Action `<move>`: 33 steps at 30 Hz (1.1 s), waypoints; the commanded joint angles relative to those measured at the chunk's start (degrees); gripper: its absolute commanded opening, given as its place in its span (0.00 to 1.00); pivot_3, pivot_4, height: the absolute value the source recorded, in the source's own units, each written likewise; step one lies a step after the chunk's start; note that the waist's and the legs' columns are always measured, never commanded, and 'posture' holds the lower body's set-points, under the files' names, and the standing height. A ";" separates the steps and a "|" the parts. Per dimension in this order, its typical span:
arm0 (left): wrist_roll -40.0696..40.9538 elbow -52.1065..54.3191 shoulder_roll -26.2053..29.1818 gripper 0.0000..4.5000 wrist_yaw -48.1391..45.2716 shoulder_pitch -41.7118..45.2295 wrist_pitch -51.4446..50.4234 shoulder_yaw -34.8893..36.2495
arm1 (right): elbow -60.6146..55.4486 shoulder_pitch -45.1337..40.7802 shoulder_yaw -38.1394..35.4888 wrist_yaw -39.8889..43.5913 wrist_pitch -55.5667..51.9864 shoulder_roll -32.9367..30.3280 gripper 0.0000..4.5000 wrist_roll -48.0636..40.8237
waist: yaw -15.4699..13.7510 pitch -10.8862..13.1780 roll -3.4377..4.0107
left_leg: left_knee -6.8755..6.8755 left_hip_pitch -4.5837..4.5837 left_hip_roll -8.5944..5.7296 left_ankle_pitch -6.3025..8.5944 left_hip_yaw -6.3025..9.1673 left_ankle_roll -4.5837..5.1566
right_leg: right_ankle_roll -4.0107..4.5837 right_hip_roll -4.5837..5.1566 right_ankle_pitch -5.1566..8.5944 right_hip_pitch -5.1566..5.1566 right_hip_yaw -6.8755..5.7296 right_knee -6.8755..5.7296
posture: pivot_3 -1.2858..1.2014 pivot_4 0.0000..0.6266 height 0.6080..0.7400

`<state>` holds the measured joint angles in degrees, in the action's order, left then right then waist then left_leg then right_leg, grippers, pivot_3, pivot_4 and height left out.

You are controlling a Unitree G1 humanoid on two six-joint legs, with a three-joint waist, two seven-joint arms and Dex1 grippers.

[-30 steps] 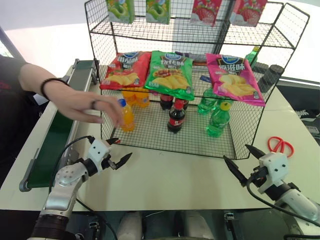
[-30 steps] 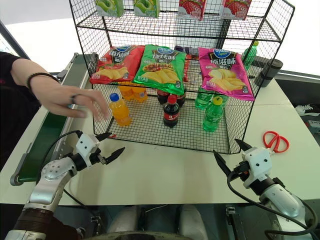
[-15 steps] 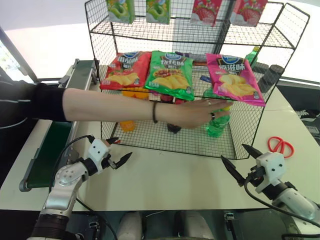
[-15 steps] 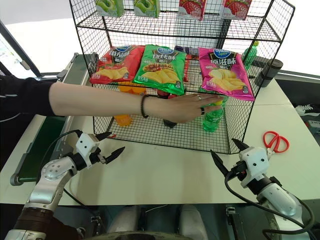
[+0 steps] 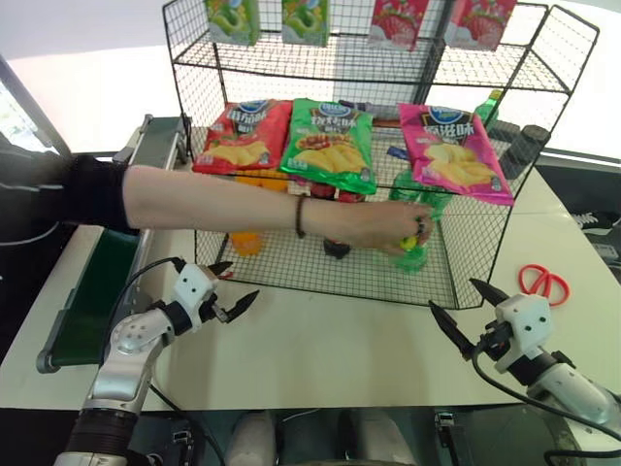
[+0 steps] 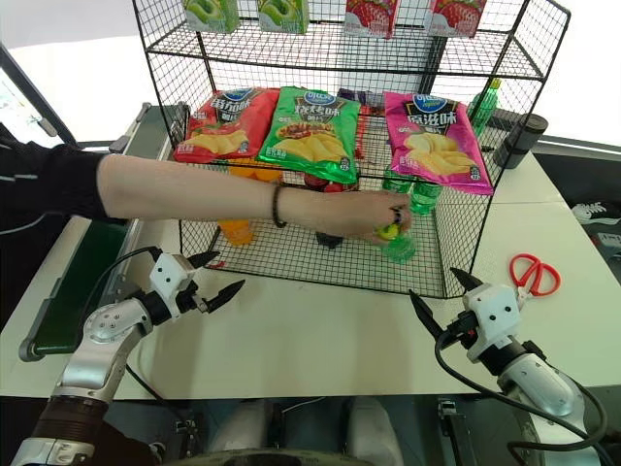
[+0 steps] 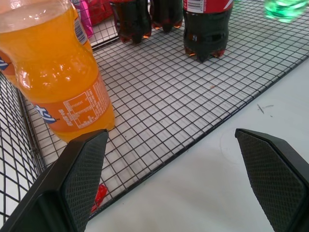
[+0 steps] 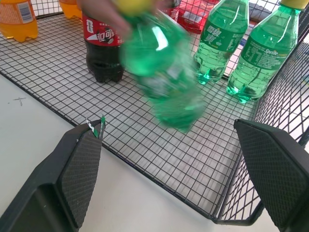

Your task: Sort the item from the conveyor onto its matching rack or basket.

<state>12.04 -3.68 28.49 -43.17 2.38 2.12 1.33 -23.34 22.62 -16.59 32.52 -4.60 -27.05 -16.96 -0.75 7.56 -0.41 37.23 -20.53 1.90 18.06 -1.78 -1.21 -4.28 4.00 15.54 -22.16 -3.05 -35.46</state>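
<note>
Bottle first: in your head views a person's hand (image 5: pixel 388 229) grips the green soda bottle (image 5: pixel 412 250) by its yellow cap, tilted inside the basket tier of the black wire rack (image 5: pixel 456 282), at about one o'clock from the middle of the white surface (image 5: pixel 340 340). The conveyor (image 5: pixel 97 291) runs along nine o'clock with no bottle visible on its belt. Your left tool (image 5: pixel 226 289) hangs spread just in front of the rack's near left corner; your right tool (image 5: pixel 466 309) hangs spread near the right corner. Both are empty. Red scissors (image 5: pixel 543 282) lie at three o'clock. Left wrist view: the spread fingers frame an orange bottle (image 7: pixel 53 72) and a cola bottle (image 7: pixel 206 26) standing on the mesh. Right wrist view: the green bottle (image 8: pixel 164 72) is blurred and tilted, apparently off the mesh, with two more green bottles (image 8: pixel 241 43) upright behind it. Judging by this, you have sorted nothing yet; the item must reach the belt, then you grasp it and place it.
</note>
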 commanded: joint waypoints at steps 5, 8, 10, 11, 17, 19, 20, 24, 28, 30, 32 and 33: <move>2.05 2.40 0.08 1.00 -0.91 -1.05 1.02 1.31 | 0.07 -0.66 0.33 0.21 1.85 0.28 0.99 0.27 | 0.01 0.00 0.00 | 0.00 0.00 0.00 0.00 0.00 0.00 | 0.00 0.01 0.00 0.00 0.00 0.00 | 0.52 0.24 1.00; 2.94 2.02 -0.14 1.00 -1.67 -1.21 3.01 2.05 | 0.54 -0.88 0.54 0.31 2.19 0.36 0.99 0.45 | 0.01 0.00 0.00 | 0.00 0.00 0.00 0.00 0.00 0.00 | 0.00 0.01 0.00 0.00 0.00 0.00 | 0.52 0.24 1.00; 3.71 1.71 -0.06 1.00 -2.07 -1.26 3.32 2.61 | 0.97 -0.95 0.71 0.38 2.63 0.43 0.99 0.58 | 0.00 0.00 0.00 | 0.00 0.00 0.00 0.00 0.00 0.00 | 0.00 0.01 0.00 0.00 0.00 0.00 | 0.52 0.24 1.00; 4.38 1.56 0.01 1.00 -2.51 -1.34 3.53 2.95 | 1.23 -0.96 0.78 0.44 2.91 0.47 0.99 0.65 | 0.01 0.00 0.00 | 0.00 0.00 0.00 0.00 0.00 0.00 | 0.00 0.02 0.00 0.00 0.00 0.00 | 0.52 0.24 1.00; 7.70 2.37 0.10 1.00 -4.03 -3.14 2.24 4.90 | 2.03 -1.07 1.01 0.66 3.79 0.58 0.99 0.79 | 0.02 0.00 0.00 | 0.00 0.00 0.00 0.00 0.00 0.00 | 0.00 0.02 0.00 0.00 0.00 0.00 | 0.52 0.24 1.00; 8.16 2.88 0.28 1.00 -4.01 -3.90 1.58 5.25 | 2.06 -1.22 1.15 0.69 3.77 0.59 0.99 0.78 | 0.03 0.00 0.00 | 0.00 0.00 0.00 0.00 0.00 0.00 | 0.00 0.02 0.00 0.00 0.00 0.00 | 0.52 0.24 1.00; 8.43 3.14 0.30 1.00 -4.04 -4.22 1.08 5.39 | 2.08 -1.31 1.23 0.71 3.73 0.56 0.99 0.75 | 0.03 0.00 0.00 | 0.00 0.01 0.01 0.00 0.00 0.00 | 0.00 0.02 0.00 -0.01 0.00 0.00 | 0.52 0.24 1.00; 9.27 3.97 0.27 1.00 -3.38 -4.79 -1.16 6.09 | 2.32 -1.89 1.59 0.98 3.50 0.29 0.99 0.68 | -0.02 0.00 0.00 | 0.00 0.01 0.00 0.00 0.00 0.00 | 0.01 0.03 0.01 0.01 0.00 0.00 | 0.52 0.24 1.00; 10.96 5.45 0.18 1.00 -1.83 -4.36 -3.50 7.93 | 2.16 -3.02 2.15 1.08 2.83 0.07 0.99 0.61 | 0.03 0.00 0.00 | 0.00 0.01 0.00 0.00 0.00 0.00 | 0.01 0.04 0.01 0.01 0.00 0.00 | 0.52 0.24 1.00; 12.15 7.16 -0.10 1.00 -0.40 -4.12 -5.05 9.08 | 2.05 -3.60 2.47 1.17 2.43 0.03 0.99 0.61 | 0.03 0.00 -0.01 | 0.00 0.01 0.01 0.00 0.00 0.00 | 0.01 0.03 0.01 0.00 0.00 0.00 | 0.52 0.24 1.00; 13.47 8.72 -0.43 1.00 1.11 -4.03 -6.80 10.36 | 2.01 -4.16 2.81 1.31 2.05 -0.02 0.99 0.61 | 0.03 0.00 -0.01 | 0.00 0.01 0.01 0.00 0.00 0.00 | 0.01 0.04 0.00 0.00 0.00 0.00 | 0.52 0.24 1.00; 14.19 9.41 -0.68 1.00 2.09 -4.08 -7.56 11.28 | 2.01 -4.56 3.10 1.41 1.67 -0.13 0.99 0.63 | 0.03 0.00 -0.01 | 0.00 0.01 0.01 0.00 0.00 0.00 | 0.00 0.08 0.00 0.01 0.00 -0.01 | 0.52 0.24 1.00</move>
<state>24.43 3.06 27.92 -42.55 -2.10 -4.57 10.22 -20.45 18.68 -13.50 33.71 -2.90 -26.62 -16.00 -0.72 7.55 -0.43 37.22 -20.52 1.91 18.06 -1.78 -1.21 -4.27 4.10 15.54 -22.15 -3.04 -35.47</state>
